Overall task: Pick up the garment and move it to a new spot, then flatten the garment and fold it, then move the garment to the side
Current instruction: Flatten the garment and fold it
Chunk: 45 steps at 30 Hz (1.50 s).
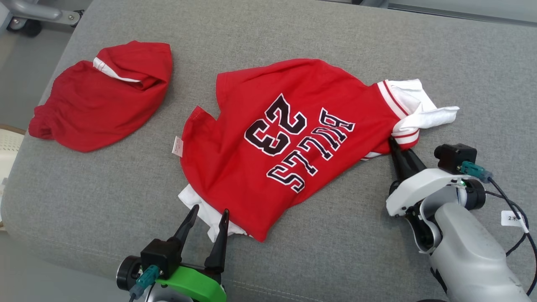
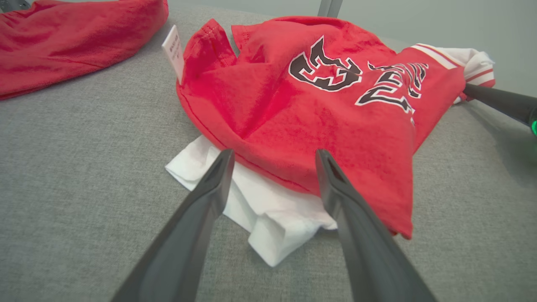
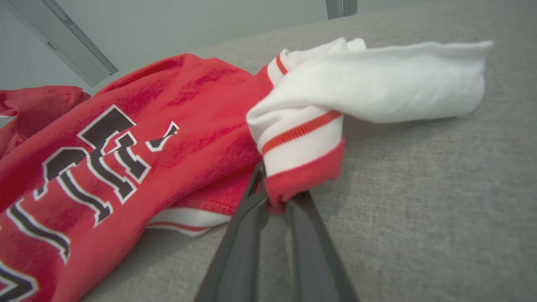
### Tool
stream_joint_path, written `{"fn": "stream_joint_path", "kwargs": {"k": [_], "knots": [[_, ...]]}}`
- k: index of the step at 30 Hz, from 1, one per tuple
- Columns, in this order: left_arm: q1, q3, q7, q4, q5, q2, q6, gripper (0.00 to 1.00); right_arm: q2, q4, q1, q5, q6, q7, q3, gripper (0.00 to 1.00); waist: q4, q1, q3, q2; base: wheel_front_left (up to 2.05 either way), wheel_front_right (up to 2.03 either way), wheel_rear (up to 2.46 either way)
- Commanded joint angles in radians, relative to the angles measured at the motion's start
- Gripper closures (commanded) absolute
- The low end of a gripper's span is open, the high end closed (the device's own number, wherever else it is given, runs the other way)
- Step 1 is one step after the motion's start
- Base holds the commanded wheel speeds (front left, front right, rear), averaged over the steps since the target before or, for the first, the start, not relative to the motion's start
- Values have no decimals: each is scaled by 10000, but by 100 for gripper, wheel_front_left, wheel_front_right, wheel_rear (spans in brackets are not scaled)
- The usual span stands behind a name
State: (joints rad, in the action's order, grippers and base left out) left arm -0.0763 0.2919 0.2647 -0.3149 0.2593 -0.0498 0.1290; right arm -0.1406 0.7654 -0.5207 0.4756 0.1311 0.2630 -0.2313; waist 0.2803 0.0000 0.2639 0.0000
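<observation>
The garment [image 1: 272,142] is a red jersey printed "BULLS 23" with white trim, lying crumpled in the middle of a grey cushioned surface [image 1: 335,251]. My right gripper [image 1: 394,144] is shut on the jersey's red and white striped cuff [image 3: 302,167] at its right end. Along the jersey's near hem [image 2: 293,180], my left gripper [image 1: 209,214] stands open, its fingers [image 2: 209,188] on either side of the white lining [image 2: 272,218] that pokes out from under the red cloth. The right gripper's dark finger [image 2: 499,102] shows at the jersey's far end in the left wrist view.
A second red garment [image 1: 100,96] lies bunched at the far left of the surface. The surface's left edge drops to the floor [image 1: 21,71], where a pale basket [image 1: 8,147] stands. Bare grey fabric stretches behind and to the right of the jersey.
</observation>
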Motion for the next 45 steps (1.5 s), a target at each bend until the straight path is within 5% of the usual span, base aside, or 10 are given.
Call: {"fn": "stream_joint_path", "kwargs": {"k": [1, 15, 19, 27, 28, 30, 37, 45], "knots": [[-153, -48, -5, 8, 29, -16, 24, 0, -179, -178, -90, 61, -7, 24, 116, 100, -65, 0, -5, 0, 0, 0, 0], [-217, 163, -5, -42, 99, -17, 25, 0, -1577, -2928, -1282, -554, -8, 25, 960, 100, -474, 0, -278, 0, 0, 0, 0], [-295, 339, -5, -76, 153, -21, 24, 0, -1649, -2689, -2286, -858, -7, 26, 480, 100, -255, 0, -212, 0, 0, 0, 0], [-286, 598, -5, -211, 222, -16, 12, 0, -591, -843, -3633, -799, -10, -24, -1801, 100, 327, 0, -151, 0, 0, 0, 0], [-272, 619, -5, -241, 221, -17, 12, 0, -488, -326, -3645, -726, -10, -235, -1969, 97, 374, 0, -171, 0, 0, 0, 0], [-240, 671, -5, -281, 230, -16, 10, 0, -257, 467, -3737, -570, -10, -300, -2122, 0, 445, 0, -208, 0, 0, 0, 0], [-19, 416, -5, -298, 112, -18, 5, 0, -258, 1682, -3241, -222, -10, 10, -2115, 0, 148, 0, -332, 0, 0, 0, 0], [-46, 225, -5, -256, 36, -16, 7, 0, -516, -157, -677, 38, -8, 21, -1207, 0, -711, 0, -630, 0, 0, 0, 0]]}}
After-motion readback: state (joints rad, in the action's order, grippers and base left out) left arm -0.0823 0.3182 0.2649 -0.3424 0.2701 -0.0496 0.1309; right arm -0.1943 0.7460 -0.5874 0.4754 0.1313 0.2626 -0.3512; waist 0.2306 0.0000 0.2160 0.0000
